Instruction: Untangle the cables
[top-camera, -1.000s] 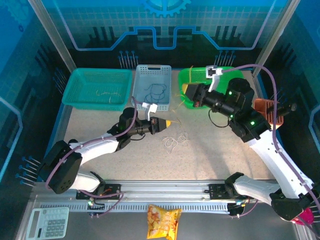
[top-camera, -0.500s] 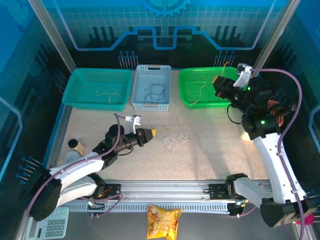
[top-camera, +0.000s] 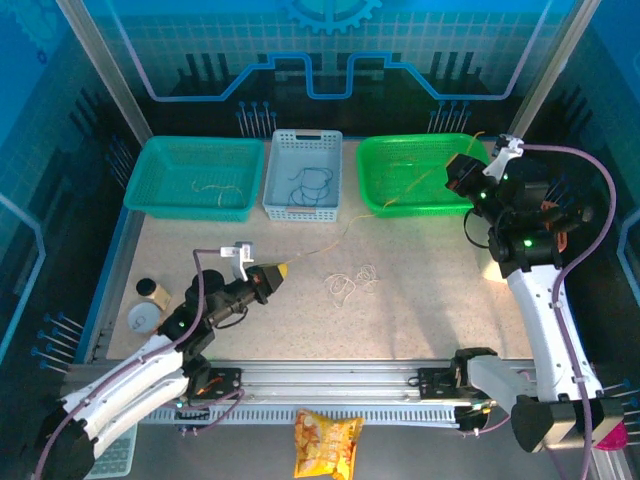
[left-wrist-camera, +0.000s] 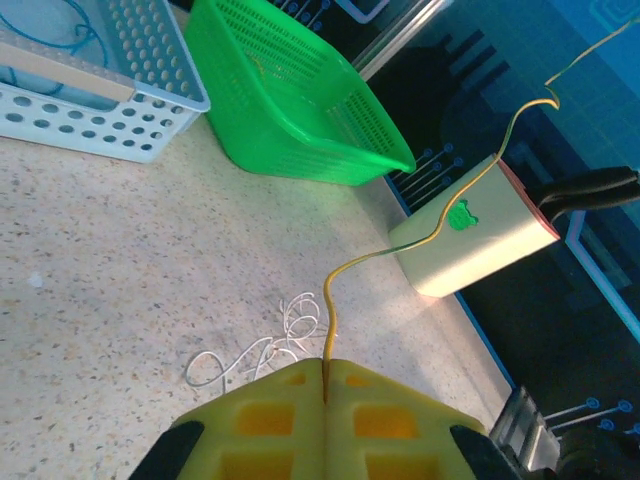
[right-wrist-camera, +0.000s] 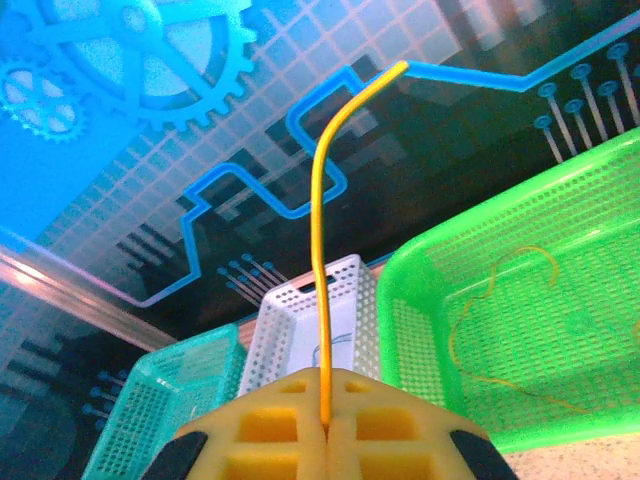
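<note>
A thin yellow cable (top-camera: 320, 245) runs from my left gripper (top-camera: 283, 269), low over the table's near left, up toward my right gripper (top-camera: 453, 167) above the green basket (top-camera: 400, 150). Both grippers are shut on it. In the left wrist view the yellow fingers (left-wrist-camera: 270, 420) pinch the yellow cable (left-wrist-camera: 328, 300), which climbs away to the upper right. In the right wrist view the right gripper (right-wrist-camera: 326, 425) holds the yellow cable (right-wrist-camera: 320, 250) a short way from its free end. A loose clump of white cables (top-camera: 350, 282) lies on the table between the arms, and appears again as white cables (left-wrist-camera: 265, 350) just ahead of my left fingers.
The white basket (top-camera: 303, 205) holds dark blue cables (top-camera: 312, 184). The teal basket (top-camera: 160, 200) holds a pale cable, and the green basket has more yellow cable (right-wrist-camera: 500, 330). A cream box (left-wrist-camera: 470, 235) stands at the right. Two small rolls (top-camera: 148, 292) sit near left; a snack bag (top-camera: 327, 440) lies by the rail.
The left gripper drew back toward the near left with the yellow cable. The right gripper swung right across the green basket, so the cable now spans between them.
</note>
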